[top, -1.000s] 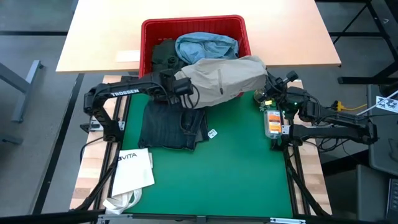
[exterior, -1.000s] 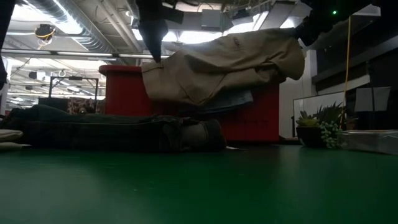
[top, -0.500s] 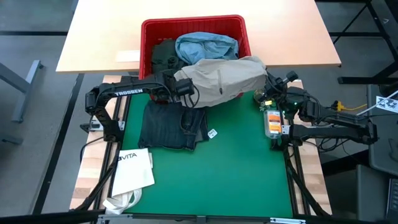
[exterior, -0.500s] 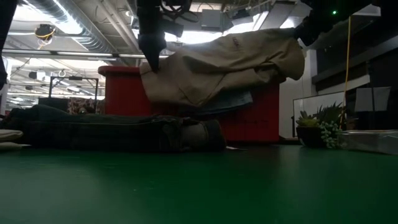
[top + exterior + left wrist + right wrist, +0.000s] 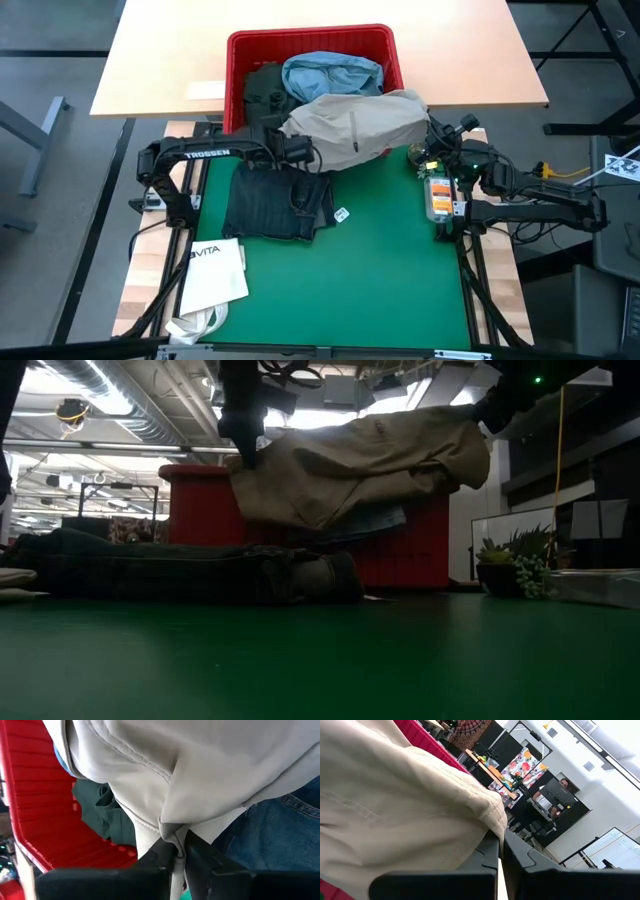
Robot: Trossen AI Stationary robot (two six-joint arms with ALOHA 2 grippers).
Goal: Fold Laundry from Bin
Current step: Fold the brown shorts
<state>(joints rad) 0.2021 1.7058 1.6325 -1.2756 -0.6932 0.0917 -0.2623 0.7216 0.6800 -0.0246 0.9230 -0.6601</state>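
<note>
Left wrist view showed the left claw [image 5: 179, 851] pinching just a thin fold of the tan trousers [image 5: 200, 775], right claw [image 5: 501, 851] gripping the other end, so that fold could've slipped out.

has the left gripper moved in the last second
Yes. Seen from above, the left gripper has crept back from the red bin and closed on the edge of the tan trousers.

Both hands [image 5: 180, 851] [image 5: 501, 851] clamped, raised.
</note>
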